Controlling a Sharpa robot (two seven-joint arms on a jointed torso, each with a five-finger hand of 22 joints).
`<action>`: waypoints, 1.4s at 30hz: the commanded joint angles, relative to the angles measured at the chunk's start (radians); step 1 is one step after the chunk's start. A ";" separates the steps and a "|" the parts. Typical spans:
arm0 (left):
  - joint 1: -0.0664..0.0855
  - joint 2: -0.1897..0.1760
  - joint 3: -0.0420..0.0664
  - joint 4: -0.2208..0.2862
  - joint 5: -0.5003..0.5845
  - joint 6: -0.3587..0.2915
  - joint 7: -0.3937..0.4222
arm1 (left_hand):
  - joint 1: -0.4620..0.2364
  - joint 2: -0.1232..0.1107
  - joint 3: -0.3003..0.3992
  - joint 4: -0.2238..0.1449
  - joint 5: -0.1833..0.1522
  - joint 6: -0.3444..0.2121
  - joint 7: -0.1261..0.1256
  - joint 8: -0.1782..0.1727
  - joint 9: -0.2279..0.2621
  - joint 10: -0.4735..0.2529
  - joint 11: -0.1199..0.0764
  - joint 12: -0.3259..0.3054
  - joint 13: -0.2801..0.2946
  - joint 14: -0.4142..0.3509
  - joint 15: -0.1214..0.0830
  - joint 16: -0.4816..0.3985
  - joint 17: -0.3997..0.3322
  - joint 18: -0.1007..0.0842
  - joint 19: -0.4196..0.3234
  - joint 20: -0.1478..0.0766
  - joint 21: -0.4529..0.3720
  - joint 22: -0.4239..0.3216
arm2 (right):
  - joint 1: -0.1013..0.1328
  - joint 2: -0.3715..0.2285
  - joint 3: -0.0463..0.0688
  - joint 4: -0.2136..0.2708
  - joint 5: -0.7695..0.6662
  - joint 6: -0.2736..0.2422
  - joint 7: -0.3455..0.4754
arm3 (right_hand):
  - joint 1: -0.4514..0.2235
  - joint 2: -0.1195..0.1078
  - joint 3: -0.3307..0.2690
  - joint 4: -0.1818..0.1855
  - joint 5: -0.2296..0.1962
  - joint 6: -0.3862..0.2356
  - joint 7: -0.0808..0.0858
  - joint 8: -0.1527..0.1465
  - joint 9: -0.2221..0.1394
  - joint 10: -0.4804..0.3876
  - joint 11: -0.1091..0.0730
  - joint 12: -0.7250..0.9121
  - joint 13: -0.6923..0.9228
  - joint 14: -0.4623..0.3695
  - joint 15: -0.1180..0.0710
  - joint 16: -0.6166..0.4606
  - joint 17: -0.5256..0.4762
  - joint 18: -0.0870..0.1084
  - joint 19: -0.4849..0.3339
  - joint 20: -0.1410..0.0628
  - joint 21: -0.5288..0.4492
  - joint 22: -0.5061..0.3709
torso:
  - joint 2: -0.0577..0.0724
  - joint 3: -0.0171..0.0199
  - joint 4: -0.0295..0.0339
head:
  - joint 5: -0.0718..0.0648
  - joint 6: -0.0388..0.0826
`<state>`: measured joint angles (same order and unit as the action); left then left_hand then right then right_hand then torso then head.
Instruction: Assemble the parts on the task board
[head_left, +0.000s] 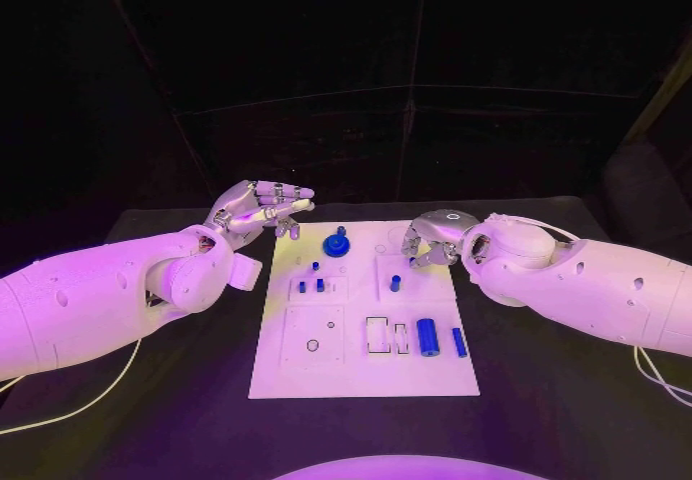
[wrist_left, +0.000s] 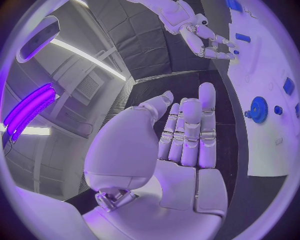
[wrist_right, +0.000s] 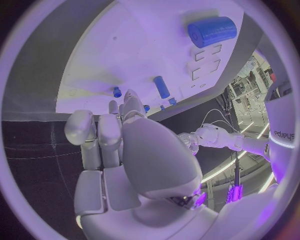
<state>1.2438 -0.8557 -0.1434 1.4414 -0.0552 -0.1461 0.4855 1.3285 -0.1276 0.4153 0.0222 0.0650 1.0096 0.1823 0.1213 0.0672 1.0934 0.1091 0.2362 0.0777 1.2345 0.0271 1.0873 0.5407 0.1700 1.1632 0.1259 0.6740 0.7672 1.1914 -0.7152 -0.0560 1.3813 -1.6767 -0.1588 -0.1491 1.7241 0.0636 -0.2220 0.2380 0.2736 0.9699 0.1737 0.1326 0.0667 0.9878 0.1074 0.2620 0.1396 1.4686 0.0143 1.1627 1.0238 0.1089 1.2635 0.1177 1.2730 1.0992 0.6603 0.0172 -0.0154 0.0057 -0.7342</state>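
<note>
The white task board (head_left: 361, 372) lies in the middle of the black table. A blue gear (head_left: 336, 243) stands near its far edge and is also in the left wrist view (wrist_left: 258, 109). A thick blue cylinder (head_left: 427, 336) and a slim blue bar (head_left: 459, 343) lie at the near right. Short blue pegs (head_left: 310, 286) stand mid-board. My left hand (head_left: 260, 210) hovers over the far left corner with fingers apart and an empty palm (wrist_left: 187, 145). My right hand (head_left: 433, 240) is over the far right of the board. Its thumb and a finger are part open above a small blue peg (wrist_right: 117, 92) on the board.
The board has empty rectangular slots (head_left: 378, 335) beside the cylinder and a round hole (head_left: 313, 345) at its near left. Another peg (head_left: 394, 284) stands just in front of the right hand. Bare black table (head_left: 562, 400) surrounds the board.
</note>
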 joint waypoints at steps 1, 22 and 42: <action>0.001 -0.003 0.001 0.006 0.026 0.020 0.021 | -0.019 -0.003 -0.019 0.008 -0.001 -0.002 -0.001 0.000 0.001 -0.005 0.001 0.006 0.002 -0.008 0.000 -0.005 -0.004 0.013 -0.008 0.002 -0.008 -0.004 | 0.000 0.005 0.000 -0.009 -0.011 0.018 0.012 | 0.009 0.004 0.006 0.000 -0.003 0.003 0.004 -0.007 0.001 0.008 0.002 -0.004 -0.002 0.011 0.006 0.005 -0.002 -0.005 0.001 0.008 0.002 0.001 | -0.001 0.0007 -0.0033 | 0.001 0.000; 0.001 -0.006 0.000 0.017 0.059 0.010 0.022 | -0.051 0.021 -0.120 0.056 -0.001 -0.034 0.011 0.002 0.000 -0.058 0.019 0.038 0.008 -0.126 0.019 -0.096 -0.101 0.012 -0.068 0.019 -0.099 -0.066 | -0.009 0.027 0.000 -0.041 -0.013 0.058 0.019 | 0.053 0.025 0.067 -0.015 -0.039 0.040 -0.002 -0.013 0.002 0.052 -0.005 -0.022 -0.052 0.014 0.000 0.033 0.015 -0.011 0.017 0.004 0.028 0.036 | -0.001 0.0010 -0.0012 | 0.000 -0.006; 0.001 -0.006 0.000 0.019 0.061 0.015 0.018 | -0.006 0.069 -0.238 0.088 0.001 -0.068 0.032 0.041 0.001 -0.138 0.045 0.106 -0.006 -0.269 0.066 -0.377 -0.282 0.014 -0.183 0.074 -0.351 -0.285 | -0.016 0.037 0.000 -0.045 -0.036 0.037 0.009 | 0.083 0.021 0.175 -0.046 -0.079 0.088 -0.013 -0.016 0.004 0.116 -0.017 -0.037 -0.074 0.014 -0.010 0.048 0.017 -0.018 0.033 -0.005 0.060 0.080 | -0.001 0.0009 -0.0025 | 0.001 -0.008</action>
<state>1.2439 -0.8622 -0.1436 1.4581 -0.0006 -0.1429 0.4896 1.3213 -0.0709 0.1835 0.1117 0.0650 0.9468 0.2158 0.1593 0.0675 0.9628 0.1537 0.3392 0.0726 0.9618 0.0932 0.7135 0.2597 0.1693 0.9728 0.2021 0.3254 0.4835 1.1792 -0.6794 -0.0528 1.3341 -1.6988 -0.1200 -0.1382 1.7980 0.0847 -0.0542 0.1949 0.1999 1.0514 0.1608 0.1152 0.0698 1.0945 0.0937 0.2224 0.0624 1.4649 0.0105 1.2083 1.0418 0.1087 1.2915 0.1126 1.3287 1.1744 0.6587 0.0179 -0.0173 0.0059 -0.7416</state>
